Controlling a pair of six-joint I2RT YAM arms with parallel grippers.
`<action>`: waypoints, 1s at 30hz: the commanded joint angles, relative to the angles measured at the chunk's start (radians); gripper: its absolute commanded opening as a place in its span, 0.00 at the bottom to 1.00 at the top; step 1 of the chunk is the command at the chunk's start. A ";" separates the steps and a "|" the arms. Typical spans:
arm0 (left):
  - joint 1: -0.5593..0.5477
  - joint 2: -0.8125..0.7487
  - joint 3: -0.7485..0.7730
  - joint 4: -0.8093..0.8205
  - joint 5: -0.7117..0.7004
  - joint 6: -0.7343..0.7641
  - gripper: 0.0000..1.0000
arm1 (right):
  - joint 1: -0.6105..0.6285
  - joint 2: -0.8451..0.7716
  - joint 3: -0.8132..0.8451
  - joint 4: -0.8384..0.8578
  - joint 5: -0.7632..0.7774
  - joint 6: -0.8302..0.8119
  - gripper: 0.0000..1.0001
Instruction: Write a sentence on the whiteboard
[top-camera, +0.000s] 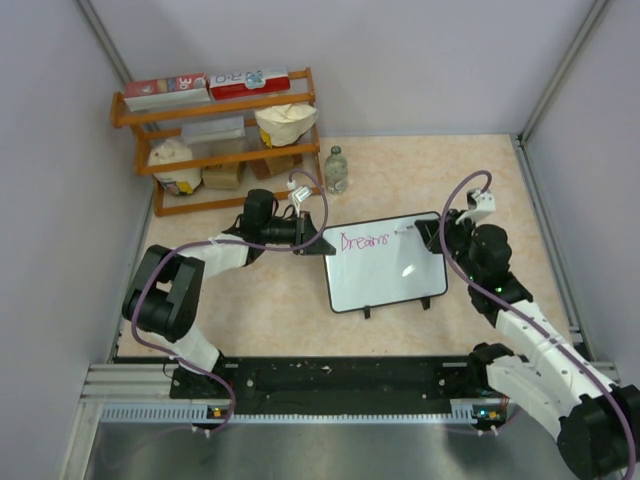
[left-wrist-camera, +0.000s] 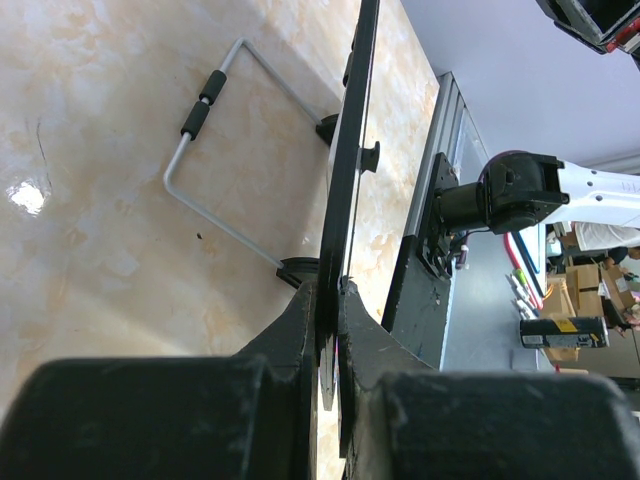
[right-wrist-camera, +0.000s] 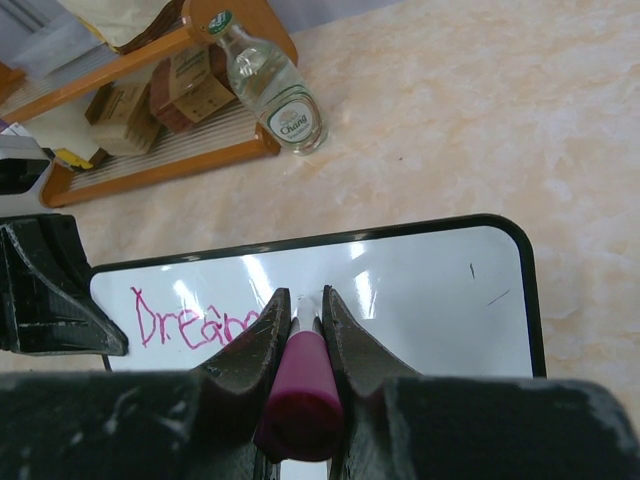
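Right gripper (right-wrist-camera: 304, 296) pinches magenta marker (right-wrist-camera: 298, 395) at whiteboard (right-wrist-camera: 430, 300); sentence (right-wrist-camera: 190, 322) reads "Dreams".

**A:** quick one, how are the 2 arms sitting?

**B:** The left arm (top-camera: 215, 255) folds up from the near edge, elbow out toward the left edge, forearm stretched toward mid-table. The left gripper (top-camera: 310, 243) has its 2 fingers (left-wrist-camera: 300, 320) pinched tight on the rim of the whiteboard (top-camera: 390, 270).

**A:** and the right?

**B:** The right arm (top-camera: 530, 330) runs up from the near-right corner toward the far edge, wrist turned left. The right gripper (right-wrist-camera: 302, 300) is squeezed around a pink marker (right-wrist-camera: 298, 395).
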 joint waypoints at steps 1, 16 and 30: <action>-0.001 -0.015 0.019 -0.024 -0.071 0.055 0.00 | -0.009 -0.031 0.018 -0.029 0.025 -0.018 0.00; -0.003 -0.017 0.019 -0.027 -0.074 0.058 0.00 | -0.009 -0.071 -0.023 -0.072 0.005 -0.021 0.00; -0.003 -0.018 0.020 -0.035 -0.079 0.062 0.00 | -0.010 -0.030 0.023 -0.038 0.062 -0.009 0.00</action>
